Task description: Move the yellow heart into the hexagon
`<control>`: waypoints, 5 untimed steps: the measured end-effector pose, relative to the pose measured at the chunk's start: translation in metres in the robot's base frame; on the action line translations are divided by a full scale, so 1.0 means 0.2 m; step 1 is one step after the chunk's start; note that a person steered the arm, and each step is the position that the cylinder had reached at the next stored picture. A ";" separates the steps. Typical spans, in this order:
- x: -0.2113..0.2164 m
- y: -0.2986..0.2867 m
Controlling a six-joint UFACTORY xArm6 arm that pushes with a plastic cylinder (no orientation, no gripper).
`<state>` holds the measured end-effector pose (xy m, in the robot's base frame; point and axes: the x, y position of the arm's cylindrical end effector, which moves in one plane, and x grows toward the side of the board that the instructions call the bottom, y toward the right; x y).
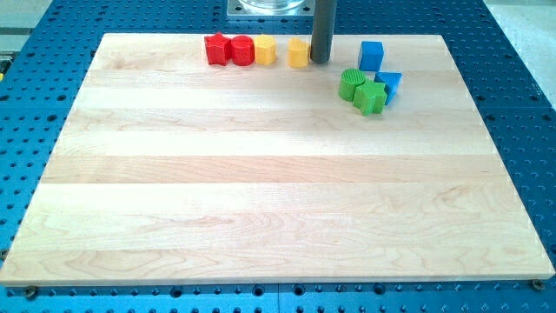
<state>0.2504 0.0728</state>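
Two yellow blocks sit near the top edge of the wooden board (261, 174). The left one (265, 50) looks roughly hexagonal and touches a red block on its left. The right one (298, 52) stands alone, and its shape is hard to make out from here. My dark rod comes down from the view's top, and my tip (320, 62) rests right against the right side of that right yellow block. A small gap separates the two yellow blocks.
Two red blocks, a jagged one (215, 49) and a rounder one (241, 50), stand left of the yellow ones. A blue cube (371, 56) is right of my tip. Below it cluster a green round block (352, 84), a green block (369, 97) and a blue block (389, 84).
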 end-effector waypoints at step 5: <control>-0.08 0.08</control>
